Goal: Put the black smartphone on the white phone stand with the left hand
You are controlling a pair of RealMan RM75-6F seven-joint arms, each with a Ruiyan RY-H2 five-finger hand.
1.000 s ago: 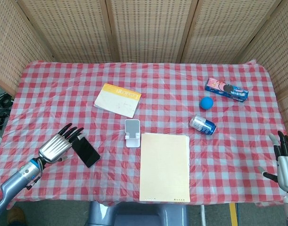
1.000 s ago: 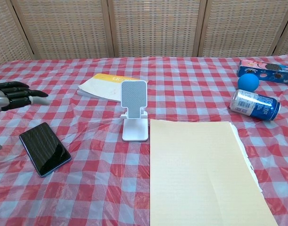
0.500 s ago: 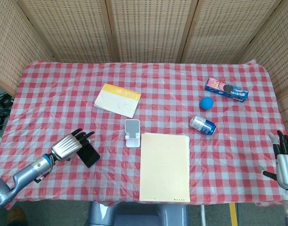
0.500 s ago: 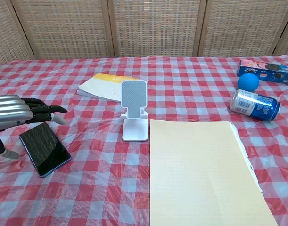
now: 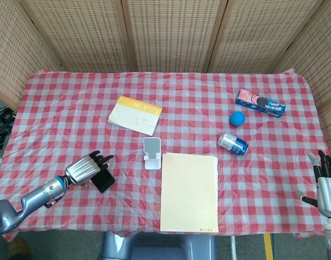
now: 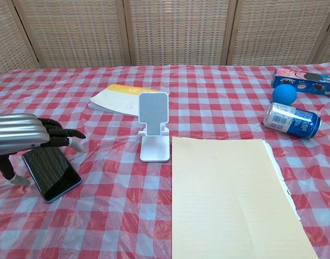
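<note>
The black smartphone [image 6: 52, 171] lies flat on the checked cloth at the front left; the head view shows only its near end [image 5: 105, 182] past my knuckles. My left hand [image 6: 25, 138] hovers over the phone's far end, fingers spread forward and thumb down beside it, holding nothing [image 5: 89, 169]. The white phone stand [image 6: 154, 125] stands upright and bare to the right of the phone [image 5: 151, 152]. My right hand [image 5: 328, 184] is open at the table's front right edge, seen only in the head view.
A large cream folder [image 6: 229, 199] lies just right of the stand. A yellow-edged notebook [image 6: 119, 97] sits behind it. A blue can [image 6: 291, 120], a blue ball [image 6: 284, 93] and a cookie box [image 6: 305, 81] are at the right. Wicker screens wall the table.
My left hand has moved right and forward, from beside the phone to over its far end, and sits lower. The phone, the stand and the right hand have not moved.
</note>
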